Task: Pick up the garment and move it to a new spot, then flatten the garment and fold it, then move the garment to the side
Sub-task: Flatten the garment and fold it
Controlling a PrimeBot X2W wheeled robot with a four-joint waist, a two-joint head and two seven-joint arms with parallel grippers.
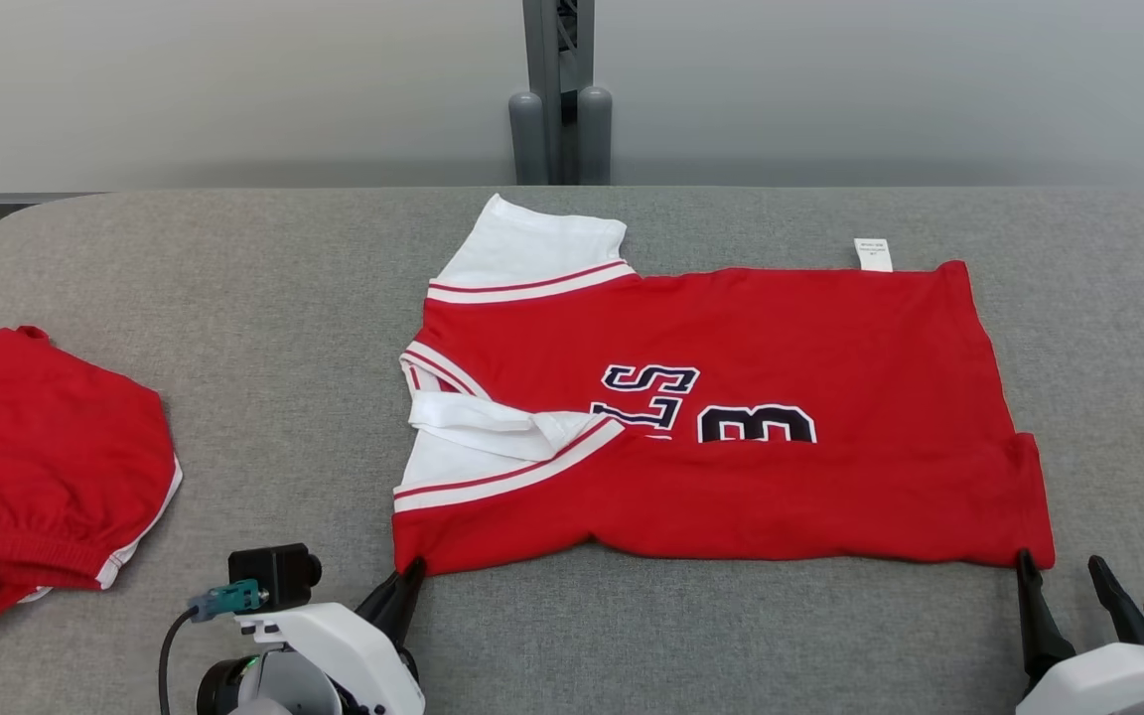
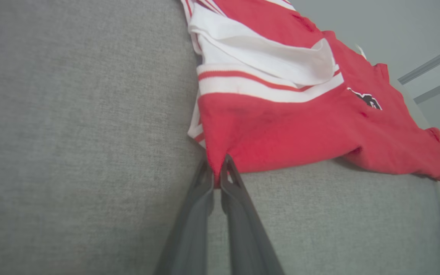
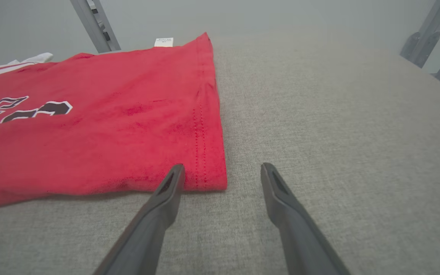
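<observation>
**Setting.** A grey padded table (image 1: 234,298) carries the garment (image 1: 731,477), a red jersey with white sleeves and dark lettering. It is spread flat and turned sideways near the table's middle, and its nearer sleeve is folded in over the chest. A white label (image 1: 872,254) sticks out from the garment's far edge. Red shorts (image 1: 36,467) with white trim lie crumpled well apart from the garment, off its sleeve end. A grey post (image 1: 560,99) stands beyond the garment's far edge, behind the table.

**Left gripper** (image 2: 215,168). The fingers are pressed together on the garment's near corner at the sleeve end, with a pinch of red cloth between the tips. The arm sits low, its fingers angled down toward the garment.

**Right gripper** (image 3: 223,168). The fingers are spread wide and grasp nothing, placed at the garment's near corner at the hem end. One fingertip (image 3: 176,175) meets the garment's near edge. The other lies over bare table just beside the hem. The fingers point toward the garment's far edge.
</observation>
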